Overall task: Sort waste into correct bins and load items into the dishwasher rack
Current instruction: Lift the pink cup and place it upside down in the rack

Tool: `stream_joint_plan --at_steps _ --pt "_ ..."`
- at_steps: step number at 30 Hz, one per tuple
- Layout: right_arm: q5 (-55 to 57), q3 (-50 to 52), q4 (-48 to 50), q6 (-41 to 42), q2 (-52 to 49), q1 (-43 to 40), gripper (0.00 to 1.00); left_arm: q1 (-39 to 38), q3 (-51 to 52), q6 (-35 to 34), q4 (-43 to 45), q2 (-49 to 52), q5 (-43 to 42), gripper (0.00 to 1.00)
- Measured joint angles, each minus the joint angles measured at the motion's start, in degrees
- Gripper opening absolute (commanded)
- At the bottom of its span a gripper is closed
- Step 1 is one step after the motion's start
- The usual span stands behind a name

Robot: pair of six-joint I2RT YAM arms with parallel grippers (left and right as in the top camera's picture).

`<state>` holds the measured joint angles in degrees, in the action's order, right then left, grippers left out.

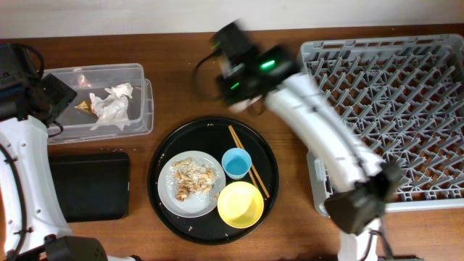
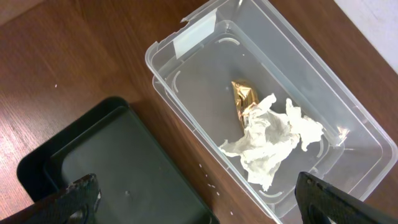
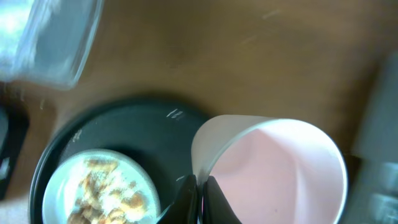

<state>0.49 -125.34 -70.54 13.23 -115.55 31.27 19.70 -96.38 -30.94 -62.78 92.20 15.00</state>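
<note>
One pink cup (image 3: 280, 168), one blue cup (image 1: 236, 162)

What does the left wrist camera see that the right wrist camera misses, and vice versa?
Only the left wrist: crumpled tissue and gold wrapper lying inside the clear tub. Only the right wrist: the pink cup, its rim pinched by the right gripper, and the plate of food scraps on the round tray. Both: the wooden table and, blurred in the right view, the tub's corner.
</note>
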Motion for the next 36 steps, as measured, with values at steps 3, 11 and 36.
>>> stream_joint_plan --at_steps 3,11,36 --pt "-6.78 -0.68 -0.20 -2.29 3.52 -10.93 0.04 0.00 0.00 0.00 0.00 0.00 -0.02 0.99" --pt "-37.35 -0.87 -0.98 -10.36 4.17 -40.87 0.04 0.00 0.00 0.00 -0.02 0.00 0.00 0.99" --pt "-62.66 11.28 14.62 -21.81 -7.02 -64.89 0.04 0.00 0.00 0.00 -0.02 0.00 -0.02 0.99"
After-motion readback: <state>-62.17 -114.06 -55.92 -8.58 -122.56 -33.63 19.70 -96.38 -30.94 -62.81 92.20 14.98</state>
